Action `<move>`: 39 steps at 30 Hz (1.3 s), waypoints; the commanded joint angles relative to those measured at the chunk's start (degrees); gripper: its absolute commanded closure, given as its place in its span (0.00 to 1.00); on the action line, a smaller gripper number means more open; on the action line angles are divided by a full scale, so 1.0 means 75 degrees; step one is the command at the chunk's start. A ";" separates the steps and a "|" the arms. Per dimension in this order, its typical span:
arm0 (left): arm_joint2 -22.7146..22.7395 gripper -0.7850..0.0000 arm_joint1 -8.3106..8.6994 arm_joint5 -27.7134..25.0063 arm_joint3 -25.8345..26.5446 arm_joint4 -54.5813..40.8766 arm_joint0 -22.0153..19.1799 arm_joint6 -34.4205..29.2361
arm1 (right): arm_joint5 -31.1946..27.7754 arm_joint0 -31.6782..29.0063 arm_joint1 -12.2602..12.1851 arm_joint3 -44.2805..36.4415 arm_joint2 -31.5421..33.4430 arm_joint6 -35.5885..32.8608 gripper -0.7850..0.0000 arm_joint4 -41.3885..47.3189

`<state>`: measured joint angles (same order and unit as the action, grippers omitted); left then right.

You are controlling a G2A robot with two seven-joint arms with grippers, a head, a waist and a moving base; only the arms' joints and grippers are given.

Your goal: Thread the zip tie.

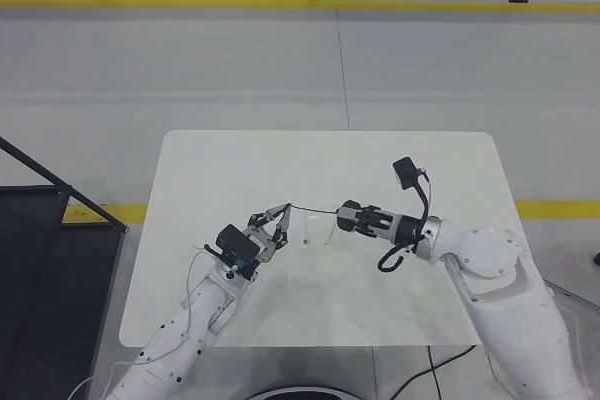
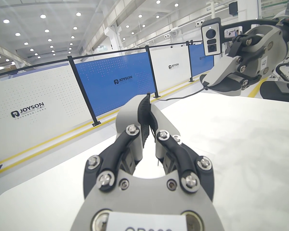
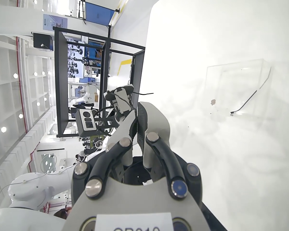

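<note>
Holding the zip tie (image 1: 313, 210) in the air over the middle of the table (image 1: 210, 180), you had the left pincer (image 1: 286, 209) clamped near one end and the right pincer (image 1: 340, 214), at its 3 o'clock, shut on the other, as far as I could judge. With so little strap inside the right grip, any pull apart or twist could have slipped it free and dropped it. The thin strap could also have bowed, so its tip might have missed the slot. You could not make out the tie's head or which end carried it, though one end stuck out past the left pincer's pads. The clear box (image 3: 236, 73) at 6 o'clock of the strap was hard to read, though a second tie (image 3: 251, 96) lay inside it.
</note>
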<state>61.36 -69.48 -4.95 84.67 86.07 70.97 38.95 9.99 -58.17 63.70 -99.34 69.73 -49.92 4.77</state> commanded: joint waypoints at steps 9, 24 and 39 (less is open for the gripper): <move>0.0000 1.00 0.0000 0.0000 0.0000 0.0000 0.0000 0.0000 | -0.0064 0.0044 -0.0002 0.0054 -0.0038 0.0012 1.00 0.0128; 0.0000 1.00 0.0000 0.0000 0.0000 0.0000 0.0000 0.0000 | -0.0022 0.0097 -0.0019 0.0107 -0.0073 0.0022 1.00 0.0174; 0.0000 1.00 0.0000 0.0000 0.0000 0.0000 0.0000 0.0000 | 0.0026 0.0127 -0.0029 0.0072 -0.0159 0.0064 1.00 0.0140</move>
<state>61.36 -69.48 -4.96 84.67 86.07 70.97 38.95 10.12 -57.23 63.48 -98.80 68.55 -49.53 5.84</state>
